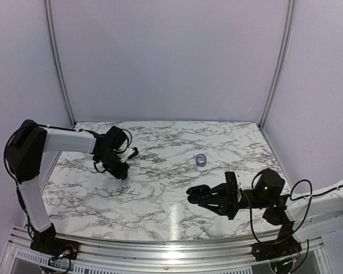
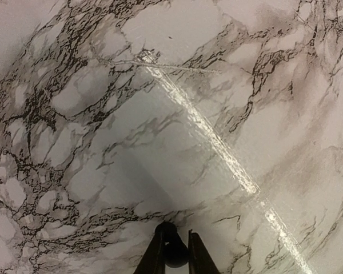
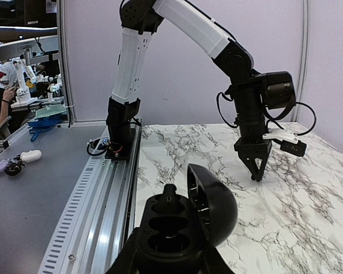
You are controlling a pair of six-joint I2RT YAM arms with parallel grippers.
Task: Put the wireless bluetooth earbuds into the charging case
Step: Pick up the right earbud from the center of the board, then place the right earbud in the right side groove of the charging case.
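Note:
My left gripper point(image 1: 122, 171) points down at the marble table point(image 1: 160, 200) on its left side. In the left wrist view it point(image 2: 175, 234) is shut on a glossy black earbud point(image 2: 175, 254) just above the table. My right gripper point(image 1: 201, 195) is shut on the open black charging case point(image 1: 195, 193), held well above the table's near right. In the right wrist view the case point(image 3: 171, 228) has its lid point(image 3: 212, 206) raised to the right. A black earbud point(image 3: 170, 194) stands in the far well, and the near well is empty. The left gripper point(image 3: 255, 176) also shows there.
A small silvery-grey oval object point(image 1: 201, 159) lies on the table right of centre, beyond the right gripper. A metal rail point(image 1: 160, 251) runs along the near edge. The left arm's base point(image 3: 119, 142) stands on it. Walls close the table's back and sides.

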